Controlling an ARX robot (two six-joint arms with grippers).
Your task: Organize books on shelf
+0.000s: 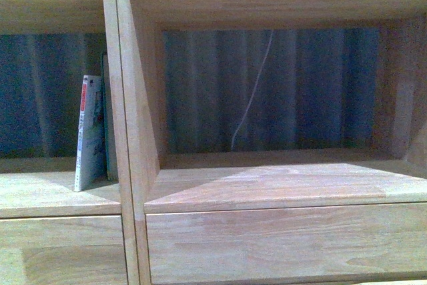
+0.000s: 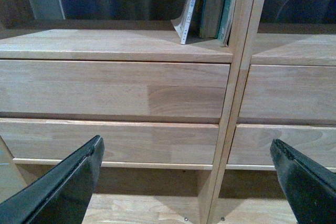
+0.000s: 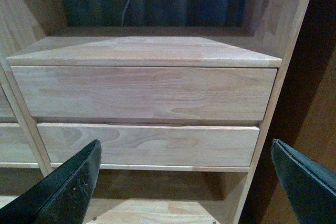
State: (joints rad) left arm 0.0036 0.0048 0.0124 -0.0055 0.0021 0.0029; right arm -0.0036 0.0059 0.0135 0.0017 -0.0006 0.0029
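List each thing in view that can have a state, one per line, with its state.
white paperback: standing on edge, leaning toward the divider, in the left compartment.
dark green book: upright between the paperback and the divider.
shelf: right compartment holds no books.
drawer fronts: closed.
left gripper: open, holding nothing.
right gripper: open, holding nothing.

shelf (image 1: 280,185): pale natural wood is seen, with plank joints and a light grain pattern across the boards
drawer fronts (image 3: 142,95): the same pale wood, slightly pinkish, marked with darker grain swirls
thin paperback (image 1: 88,135): a white spine with a red patch near the top is shown; the cover is white and pale blue
dark green book (image 1: 107,118): a dull dark green is seen
backdrop (image 1: 267,88): dark blue, vertically striped
left pincer (image 2: 189,182): black
right pincer (image 3: 189,182): black
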